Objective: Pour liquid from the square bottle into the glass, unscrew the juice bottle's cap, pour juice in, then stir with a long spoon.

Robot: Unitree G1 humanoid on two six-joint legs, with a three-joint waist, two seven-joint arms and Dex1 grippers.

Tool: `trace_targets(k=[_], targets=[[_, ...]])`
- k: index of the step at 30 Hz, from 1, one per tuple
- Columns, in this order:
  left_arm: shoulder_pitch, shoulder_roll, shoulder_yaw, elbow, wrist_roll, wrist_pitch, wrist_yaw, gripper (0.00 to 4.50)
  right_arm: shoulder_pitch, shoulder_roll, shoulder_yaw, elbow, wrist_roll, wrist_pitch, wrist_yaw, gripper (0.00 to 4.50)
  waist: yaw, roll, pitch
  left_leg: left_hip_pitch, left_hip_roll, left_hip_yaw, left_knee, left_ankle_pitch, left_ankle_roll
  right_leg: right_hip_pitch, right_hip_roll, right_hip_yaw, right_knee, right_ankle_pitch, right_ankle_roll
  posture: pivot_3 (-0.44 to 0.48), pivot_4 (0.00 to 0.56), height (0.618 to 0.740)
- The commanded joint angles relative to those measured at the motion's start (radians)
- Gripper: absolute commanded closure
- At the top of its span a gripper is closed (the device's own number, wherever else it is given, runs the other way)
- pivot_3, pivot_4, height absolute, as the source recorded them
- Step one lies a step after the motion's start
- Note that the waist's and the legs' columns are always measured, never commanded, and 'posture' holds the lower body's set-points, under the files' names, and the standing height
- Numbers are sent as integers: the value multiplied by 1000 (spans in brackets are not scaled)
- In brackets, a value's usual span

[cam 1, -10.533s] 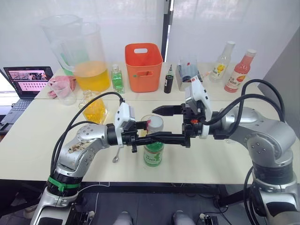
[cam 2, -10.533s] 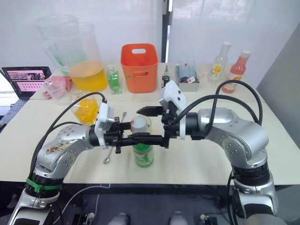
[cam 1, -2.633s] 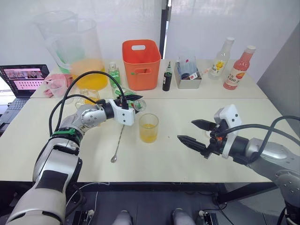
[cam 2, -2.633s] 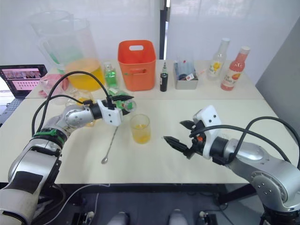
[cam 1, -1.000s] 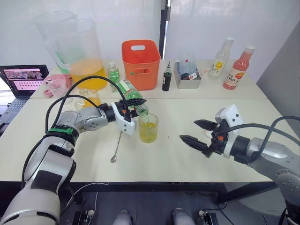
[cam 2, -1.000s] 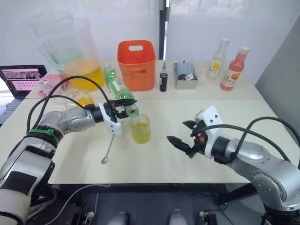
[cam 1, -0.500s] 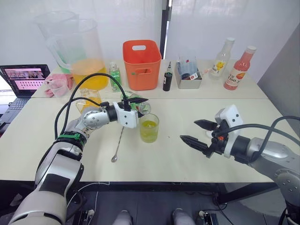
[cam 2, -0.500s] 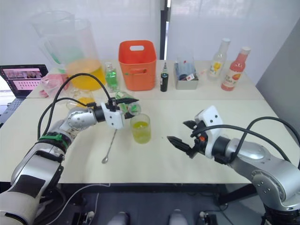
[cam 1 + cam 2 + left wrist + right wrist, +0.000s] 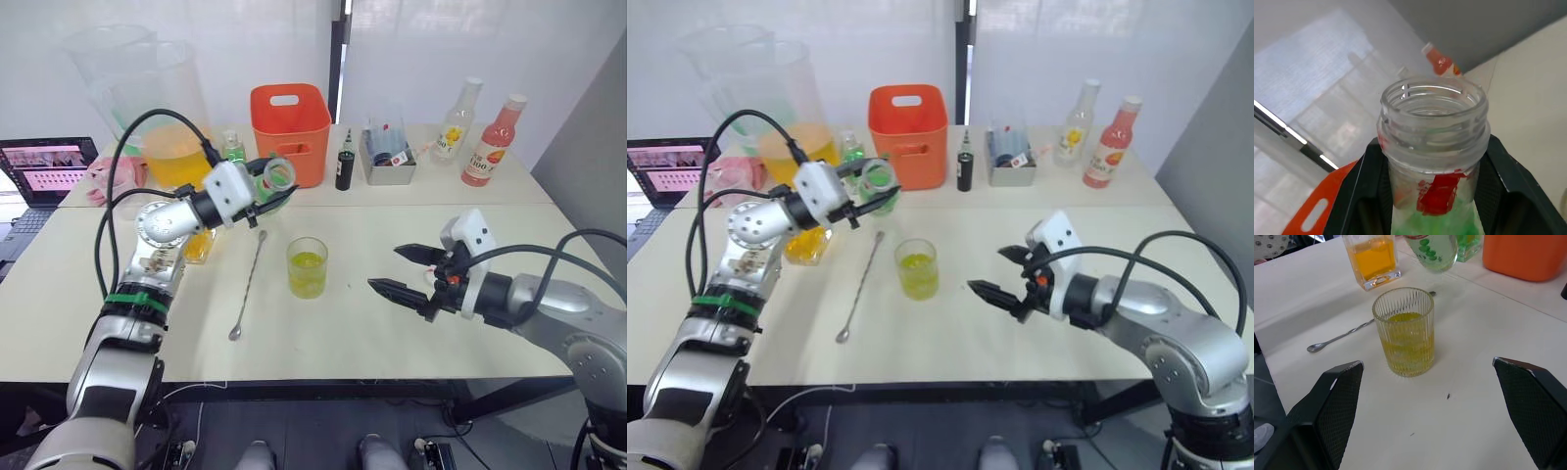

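Left gripper [image 9: 257,191], jaws clamped on the uncapped juice bottle [image 9: 271,180], has swung it up and away from the glass [image 9: 307,267], so pouring looks finished; glass holds yellow-green liquid mid-table. Right gripper [image 9: 402,270] waits beside it, jaws spread, empty. Long spoon [image 9: 247,284] lies left of glass, stirring is next

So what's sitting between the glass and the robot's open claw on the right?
Nothing: the head views show bare table between the glass and the open right gripper.
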Motion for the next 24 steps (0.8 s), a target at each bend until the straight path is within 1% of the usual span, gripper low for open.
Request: trace_targets(k=[1, 4, 7, 9, 10, 13, 16, 17, 20, 22, 24], targets=[[31, 54, 129, -192, -96, 169, 51, 2883, -43, -5, 19, 29, -17, -46, 67, 19, -3, 0, 0, 0, 0, 0, 0, 0, 0, 0, 0, 0, 0, 0, 0, 0, 150, 740], [120, 101, 212, -322, -147, 307, 85, 2883, -87, -3, 54, 92, -39, -61, 126, 19, -11, 0, 0, 2, 0, 1, 0, 0, 0, 0, 0, 1, 1, 0, 0, 0, 150, 740], [272, 165, 299, -483, -256, 454, 57, 2883, -129, -7, 92, 164, -84, -103, 200, 19, -11, 0, 0, 3, 0, 0, -1, 0, 0, 1, 0, 1, 1, 0, -1, 0, 150, 740], [364, 192, 368, -564, -306, 525, 71, 2883, -152, -2, 107, 204, -101, -135, 251, 19, -12, 0, 0, 3, 0, 1, -1, 0, 0, 1, 0, 1, 1, 0, -1, 0, 150, 740], [390, 198, 391, -590, -322, 550, 82, 2883, -158, -1, 110, 217, -108, -146, 270, 19, -7, 0, 0, 3, 0, 1, -1, 0, 0, 1, 0, 1, 1, 0, -1, 0, 150, 740], [527, 224, 491, -688, -359, 620, 94, 2883, -189, 8, 127, 272, -122, -184, 348, 19, 1, 0, 0, 2, 0, 1, 0, 0, 0, 0, 0, 1, 1, 0, -1, 0, 150, 740], [675, 219, 609, -778, -409, 684, 117, 2883, -214, 21, 139, 313, -135, -222, 416, 19, 0, -1, 0, 3, 1, 1, -1, 0, 0, 1, 0, 1, 1, 0, -1, 0, 150, 740], [710, 215, 638, -797, -421, 699, 124, 2883, -218, 25, 139, 320, -137, -229, 430, 19, 1, -1, 0, 3, 1, 1, -1, 0, 0, 1, 0, 1, 1, 0, -1, 0, 150, 740], [857, 182, 776, -816, -396, 698, 149, 2883, -249, 45, 143, 352, -135, -244, 475, 19, 1, 0, 0, 3, 1, 1, -1, 0, 0, 1, 0, 1, 0, 0, -2, 0, 150, 740], [900, 166, 857, -790, -376, 690, 188, 2883, -265, 56, 146, 363, -139, -245, 495, 19, 1, -1, 0, 4, 1, 1, -2, 0, 0, 1, 0, 1, 1, -1, -2, 0, 150, 740], [922, 163, 915, -749, -352, 679, 217, 2883, -272, 63, 145, 365, -140, -239, 508, 19, 2, -1, 0, 4, 2, 1, -2, 0, 0, 0, 1, 1, 1, -1, -3, 0, 150, 740]])
